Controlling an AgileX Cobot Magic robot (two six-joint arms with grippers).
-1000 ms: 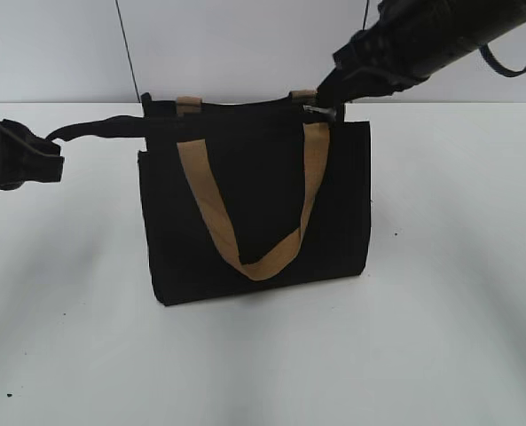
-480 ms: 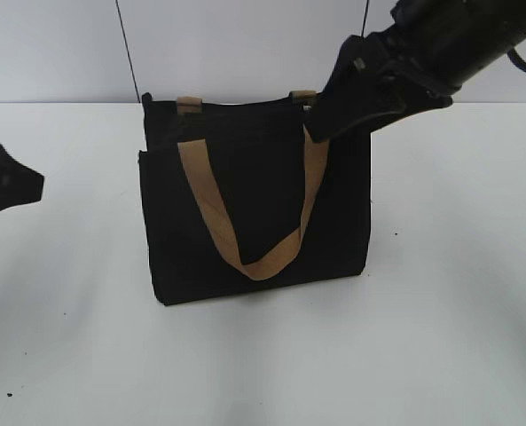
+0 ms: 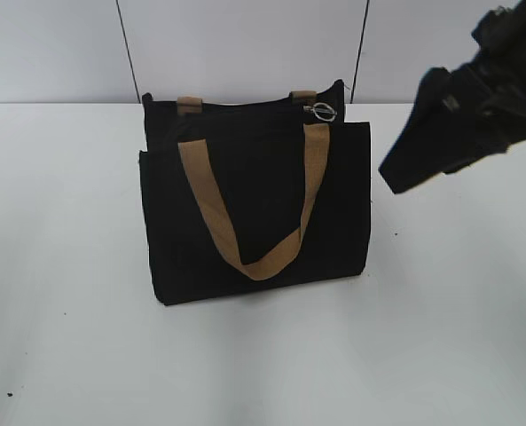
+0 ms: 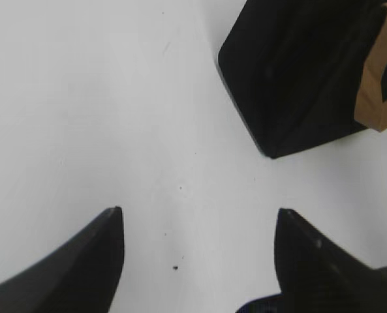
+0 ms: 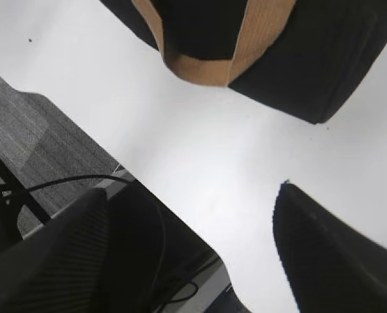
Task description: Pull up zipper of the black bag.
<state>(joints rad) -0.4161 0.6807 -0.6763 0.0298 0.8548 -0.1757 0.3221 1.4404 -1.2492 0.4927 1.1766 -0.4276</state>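
The black bag (image 3: 254, 204) stands upright mid-table with a tan handle (image 3: 261, 262) hanging down its front. The zipper (image 3: 321, 112), a small silvery slider with a ring pull, sits at the right end of the bag's top edge. My right gripper (image 3: 394, 180) is to the right of the bag, apart from it, open and empty; in the right wrist view (image 5: 194, 189) its fingers are spread over the table, with the bag's bottom (image 5: 324, 59) above them. My left gripper (image 4: 200, 210) is open and empty over bare table, with a bag corner (image 4: 291, 72) ahead on the right. It is outside the exterior view.
The white table (image 3: 85, 337) has its front edge in the right wrist view (image 5: 115, 166), with grey floor (image 5: 43, 130) and cables below. A grey wall (image 3: 245, 44) stands behind the bag. A few dark specks (image 4: 175, 267) lie on the table.
My right gripper has let go at the zipper and pulled back to the right. My left gripper has released the bag's left end and withdrawn out of the exterior view.
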